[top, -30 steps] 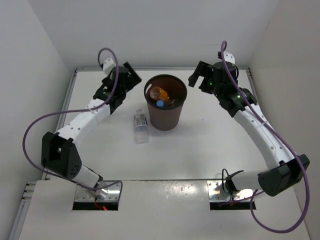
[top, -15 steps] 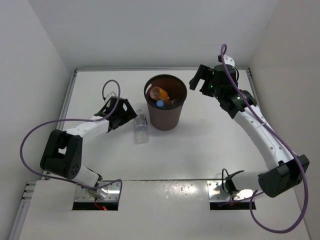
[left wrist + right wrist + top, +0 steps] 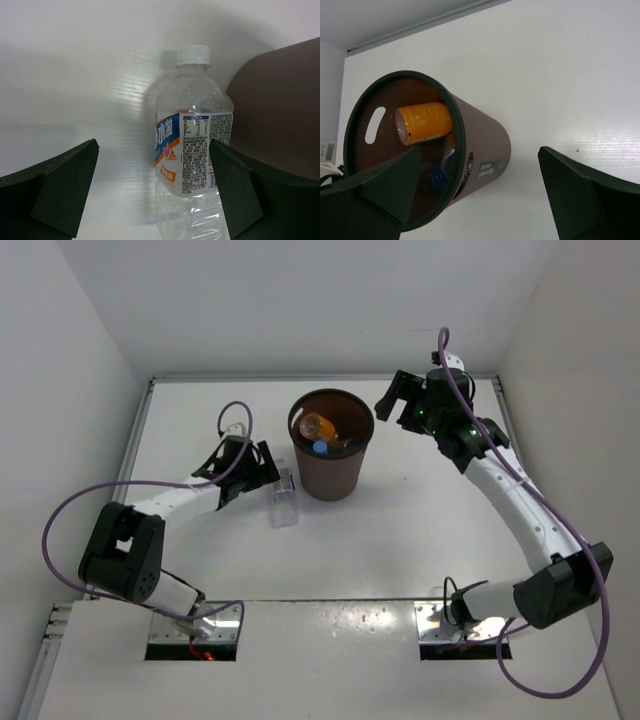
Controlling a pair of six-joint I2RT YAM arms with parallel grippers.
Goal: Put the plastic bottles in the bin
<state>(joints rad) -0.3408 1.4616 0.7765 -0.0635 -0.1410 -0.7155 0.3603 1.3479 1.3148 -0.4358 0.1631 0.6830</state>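
bottle (image 3: 283, 496) with a whitish label lies on the table (image 3: 420, 530), just beside the brown bin (image 3: 330, 478). an orange bottle (image 3: 317, 425) and a blue-capped one (image 3: 320, 448) sit inside the bin. left gripper (image 3: 266, 468), fingers spread wide, faces the lying bottle and grasps nothing. right gripper (image 3: 397, 400) hangs released near the rim.

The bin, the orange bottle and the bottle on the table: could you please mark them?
bin (image 3: 335, 476), top view, outer wall.
orange bottle (image 3: 425, 122), right wrist view, side.
bottle on the table (image 3: 193, 152), left wrist view, label.
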